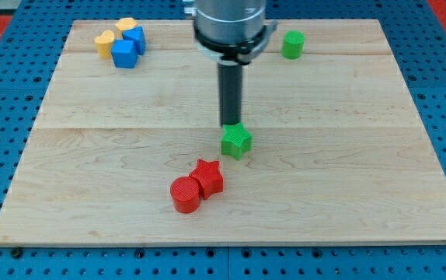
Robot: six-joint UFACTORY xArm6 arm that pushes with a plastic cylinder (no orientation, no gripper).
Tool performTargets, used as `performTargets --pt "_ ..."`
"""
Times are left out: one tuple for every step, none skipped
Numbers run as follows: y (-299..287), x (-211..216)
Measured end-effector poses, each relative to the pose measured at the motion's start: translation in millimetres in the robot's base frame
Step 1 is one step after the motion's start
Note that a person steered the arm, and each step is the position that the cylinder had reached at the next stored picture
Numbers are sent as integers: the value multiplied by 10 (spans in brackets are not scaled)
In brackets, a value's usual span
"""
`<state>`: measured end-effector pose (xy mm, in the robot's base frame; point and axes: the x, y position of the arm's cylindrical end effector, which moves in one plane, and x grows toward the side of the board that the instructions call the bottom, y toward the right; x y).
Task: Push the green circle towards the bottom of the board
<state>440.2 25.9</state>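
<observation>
While my tip [231, 124] rests at the top edge of the green star [237, 141] near the frame's centre, the green circle [292, 44] sits well apart at the upper right of the desk [91, 155]; it is near the top edge and untouched. No hand is fitted, only a bare rod, so nothing is held. The likely slip is pushing the wrong green block; a downward stroke from here would drive the star into the red star [209, 176] and red circle [185, 194] below it. Reaching the circle means getting above it, where little board remains; an off-centre push could roll it sideways. Blue blocks [128, 47] and yellow blocks [111, 36] lie far away, upper left.
</observation>
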Motion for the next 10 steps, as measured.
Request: performTargets --pt "221 274" --pt "8 481" --pt "-165 541" --pt "253 143" --pt "1342 -538" --pt "2018 -1094" --pt "1863 -1719" --pt "1314 -2057" --pt "607 -2028" --pt "389 -1776"
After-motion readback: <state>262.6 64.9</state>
